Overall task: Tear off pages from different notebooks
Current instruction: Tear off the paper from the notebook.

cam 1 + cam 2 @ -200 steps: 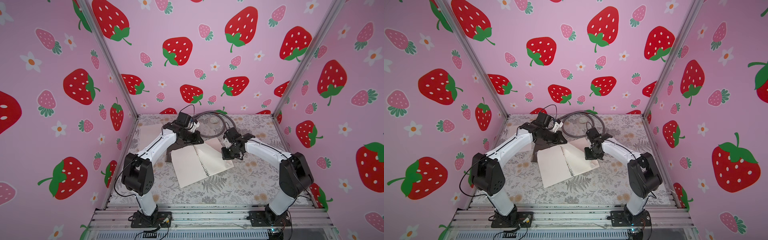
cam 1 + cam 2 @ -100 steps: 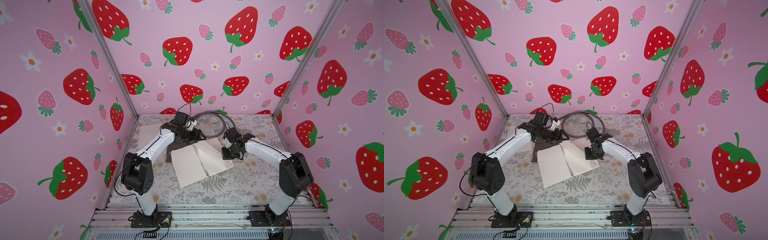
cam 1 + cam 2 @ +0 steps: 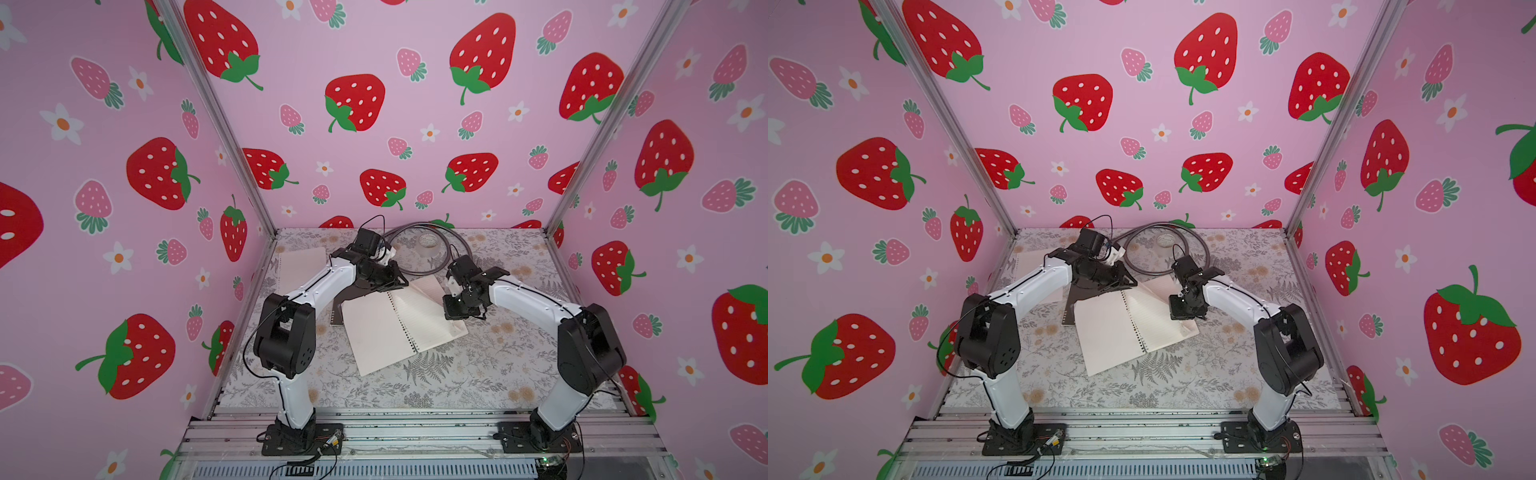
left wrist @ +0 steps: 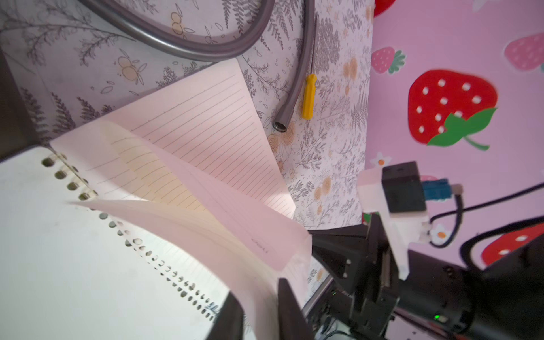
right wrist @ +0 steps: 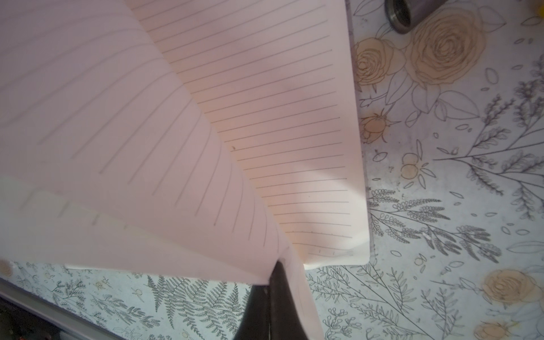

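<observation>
Both claws on one lifted sheet, mid-worktop

In both top views you see the open notebook [image 3: 384,332] at the middle of the worktop [image 3: 498,365], overlapping the dark notebook [image 3: 345,297] on its back-left side, with a loose page [image 3: 301,266] near the back-left corner. Your left wrist view shows the left gripper [image 4: 259,297] straddling the lifted page [image 4: 235,229]; you cannot tell whether it clamps. Your right wrist view shows the right gripper [image 5: 275,273] pinched tight on that page's outer corner.
</observation>
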`<control>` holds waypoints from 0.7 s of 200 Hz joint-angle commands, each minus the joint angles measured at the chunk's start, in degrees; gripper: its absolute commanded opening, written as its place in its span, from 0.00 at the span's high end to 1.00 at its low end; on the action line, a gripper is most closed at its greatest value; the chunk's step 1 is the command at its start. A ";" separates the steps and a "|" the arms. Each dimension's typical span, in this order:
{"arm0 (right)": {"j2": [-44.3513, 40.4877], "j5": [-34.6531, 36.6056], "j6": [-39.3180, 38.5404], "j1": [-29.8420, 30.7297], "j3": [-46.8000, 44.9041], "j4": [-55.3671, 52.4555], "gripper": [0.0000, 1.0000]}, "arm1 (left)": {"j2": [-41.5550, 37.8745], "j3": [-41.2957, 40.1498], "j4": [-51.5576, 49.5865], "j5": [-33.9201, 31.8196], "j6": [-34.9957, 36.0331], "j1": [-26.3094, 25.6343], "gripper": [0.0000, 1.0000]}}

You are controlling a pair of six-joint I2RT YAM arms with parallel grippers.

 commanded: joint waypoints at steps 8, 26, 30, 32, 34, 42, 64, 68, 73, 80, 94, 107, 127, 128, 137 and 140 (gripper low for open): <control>0.39 0.06 -0.35 0.49 0.80 -0.21 1.00 | 1.63 -0.15 1.69 0.70 -1.06 -0.20 1.00; 0.14 -0.36 -0.57 0.88 1.17 -0.59 0.84 | 1.36 -0.79 1.59 0.09 -0.65 -0.43 1.00; 0.04 -0.01 -0.45 0.96 1.12 -0.72 0.76 | 1.27 -0.98 1.55 0.00 -0.52 -0.45 1.00; -0.01 0.24 -0.36 1.04 1.19 -0.78 0.71 | 1.18 -1.17 1.54 -0.01 -0.43 -0.47 1.00; -0.09 0.57 -0.35 1.06 1.16 -0.81 0.68 | 1.11 -1.28 1.54 -0.01 -0.43 -0.47 1.00; -0.84 2.54 -0.18 1.37 1.01 -0.54 0.50 | 0.72 -1.91 1.54 -0.38 -0.29 -0.59 1.00; -5.03 9.93 -1.45 3.19 -0.54 2.29 0.28 | -0.20 -3.75 1.67 -1.30 -0.21 -0.57 1.00; -5.92 11.04 -1.95 3.73 -0.89 3.12 0.27 | -0.37 -4.12 1.80 -1.48 -0.29 -0.52 1.00; -7.16 12.03 -2.60 4.30 -1.23 4.24 0.26 | -0.56 -4.52 1.95 -1.66 -0.40 -0.56 1.00; -8.53 12.90 -3.42 5.10 -1.67 5.65 0.25 | -0.75 -5.00 2.15 -1.74 -0.59 -0.58 1.00; -10.01 13.82 -4.75 6.20 -1.49 7.36 0.25 | -1.00 -5.49 2.26 -2.11 -0.82 -0.65 1.00; -9.35 12.65 -5.82 6.67 0.06 7.35 0.24 | -0.94 -5.30 1.91 -1.92 -0.86 -0.74 1.00; -5.41 10.53 -8.37 7.95 3.81 5.51 0.24 | -1.17 -4.14 0.55 -2.08 -0.30 -0.91 1.00; -5.15 10.50 -8.53 8.06 3.96 5.42 0.24 | -1.19 -4.08 0.43 -2.05 -0.27 -0.91 1.00; -3.14 10.42 -10.26 9.12 5.37 4.96 0.23 | -1.50 -3.36 -0.14 -2.12 -0.12 -0.93 1.00; -2.60 10.54 -10.73 9.40 5.84 4.96 0.23 | -1.59 -3.05 -0.42 -2.12 -0.03 -0.90 1.00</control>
